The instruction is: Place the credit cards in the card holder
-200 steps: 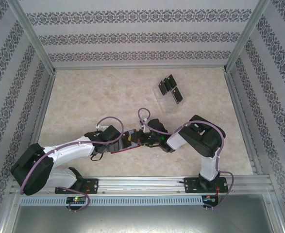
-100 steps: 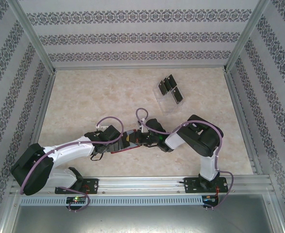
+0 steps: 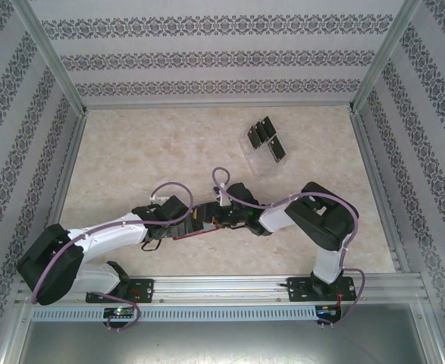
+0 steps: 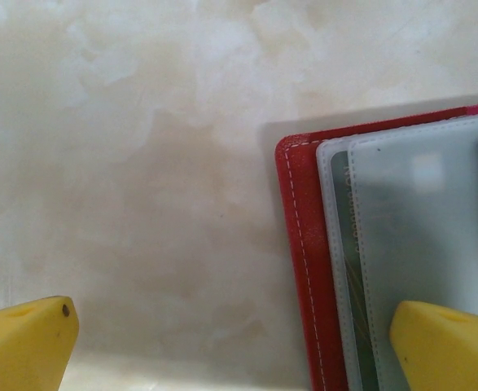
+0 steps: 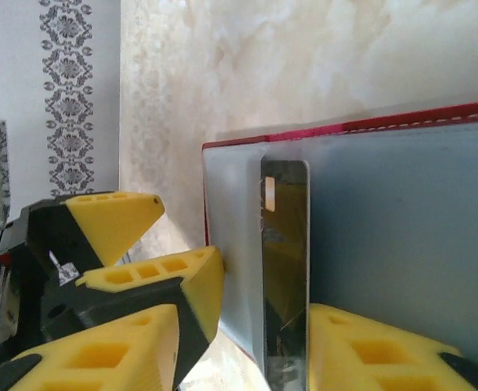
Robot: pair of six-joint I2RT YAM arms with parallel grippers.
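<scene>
Close in, the 2 arms meet over the middle of the table (image 3: 146, 152), and the red wallet (image 4: 300, 269) lies open between them, grey-blue inside facing up.

The left gripper (image 4: 234, 326) has its fingers (image 4: 27, 342) spread wide. 1 hangs over bare table and the other over the wallet's clear pockets, so they straddle its stitched end edge without pinching anything.

The right gripper (image 5: 245, 334) reaches in from the opposite side with a dark glossy card (image 5: 285, 244) between its fingers. The card rests against 1 finger with a clear gap to the other, so I cannot tell whether it is pinched or merely lying there. Its long axis runs straight out from the fingers, across the wallet's inside and square to the far red edge, close to the end the left gripper straddles.

The coming move looks like a push along that axis into a pocket, the right arm's job, with the left arm placed to steady the wallet.

Farther back, the clear stand (image 3: 261, 155) holds the other black cards (image 3: 266, 136), well apart from the wallet and nearer the right arm.
</scene>
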